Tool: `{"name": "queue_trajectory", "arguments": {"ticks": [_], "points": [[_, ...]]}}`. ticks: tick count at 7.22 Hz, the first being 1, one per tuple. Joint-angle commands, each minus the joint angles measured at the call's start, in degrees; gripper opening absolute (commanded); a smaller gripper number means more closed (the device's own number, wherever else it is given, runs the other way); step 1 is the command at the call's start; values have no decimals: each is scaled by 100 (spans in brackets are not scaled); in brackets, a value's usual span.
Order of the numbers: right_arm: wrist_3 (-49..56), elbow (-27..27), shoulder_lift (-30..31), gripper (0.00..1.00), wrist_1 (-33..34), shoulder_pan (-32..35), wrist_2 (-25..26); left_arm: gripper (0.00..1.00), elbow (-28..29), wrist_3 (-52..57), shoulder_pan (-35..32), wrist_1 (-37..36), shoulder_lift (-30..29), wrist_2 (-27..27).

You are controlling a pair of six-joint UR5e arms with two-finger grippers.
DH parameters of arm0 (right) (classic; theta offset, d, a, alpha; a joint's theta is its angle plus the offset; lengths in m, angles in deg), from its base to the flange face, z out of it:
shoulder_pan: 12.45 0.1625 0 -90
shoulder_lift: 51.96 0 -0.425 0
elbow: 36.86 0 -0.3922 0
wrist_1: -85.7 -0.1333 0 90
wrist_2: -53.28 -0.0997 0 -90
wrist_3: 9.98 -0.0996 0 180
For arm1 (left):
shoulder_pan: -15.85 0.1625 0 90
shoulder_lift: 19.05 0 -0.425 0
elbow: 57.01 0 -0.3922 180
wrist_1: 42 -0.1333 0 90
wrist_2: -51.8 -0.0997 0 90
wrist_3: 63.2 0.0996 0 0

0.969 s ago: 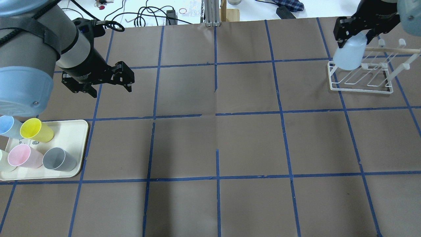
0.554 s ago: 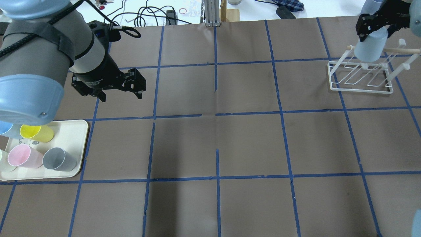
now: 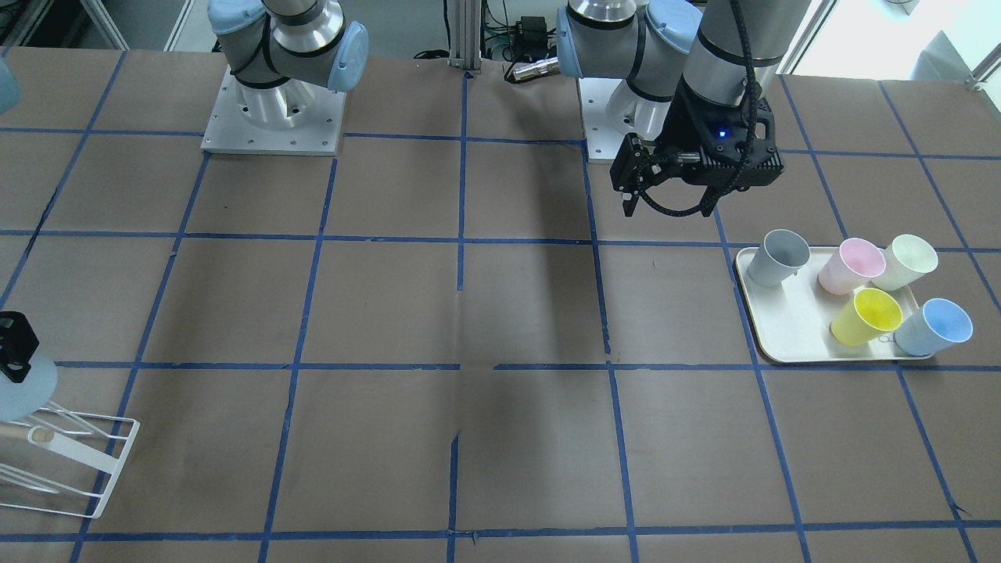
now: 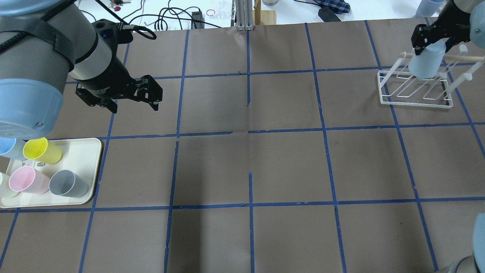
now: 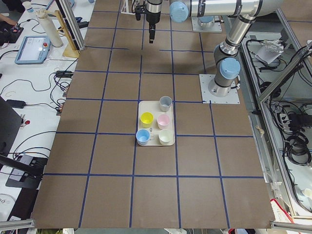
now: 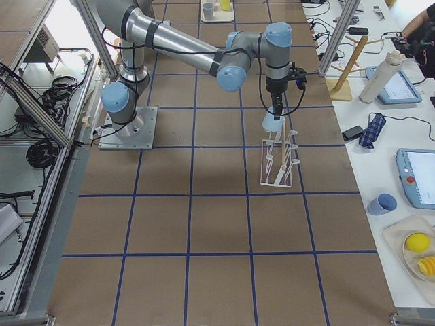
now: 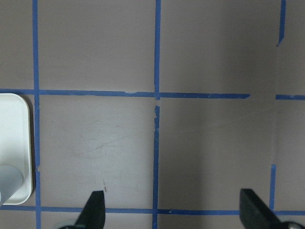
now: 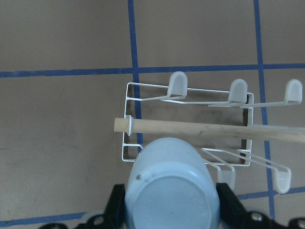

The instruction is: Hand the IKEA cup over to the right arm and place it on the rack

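Blue cup [image 8: 171, 195] right over the rack [image 8: 177, 86] looks like smooth matte plastic, zero shine. The rack itself is thin white-coated wire, with milky, soft-looking plastic caps [image 8: 293, 90] on the prong tips and a bare pale wood dowel [image 8: 190, 128] across it. Under the rack the table cover [image 4: 288, 163] is flat matt brown paper, a bit creased, gridded with blue tape [image 4: 288, 130]. Way across from the rack, the tray [image 4: 85, 151] is smooth cream plastic, and the cups [image 4: 41, 150] on it have the same matte plastic look.
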Motion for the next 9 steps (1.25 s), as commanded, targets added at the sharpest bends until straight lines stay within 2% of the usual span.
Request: {"name": "queue_trajectory", "arguments": {"ticks": [1, 3, 4, 6, 7, 9], "points": [[-13, -39, -14, 50, -95, -4, -5, 100, 11, 149, 209, 1, -26, 12], [5, -101, -23, 51, -114, -4, -58, 100, -85, 140, 201, 9, 62, -6], [13, -101, -32, 55, -114, -4, -58, 100, -85, 140, 201, 10, 45, 3], [22, -101, -58, 88, -44, -4, -102, 100, -85, 70, 201, 1, 27, 38], [22, -93, -93, 100, -43, -4, -93, 100, -59, 70, 201, 1, 1, 38], [22, -40, -76, 100, -78, 5, -93, 100, -33, 70, 201, -25, -34, 46]]}}
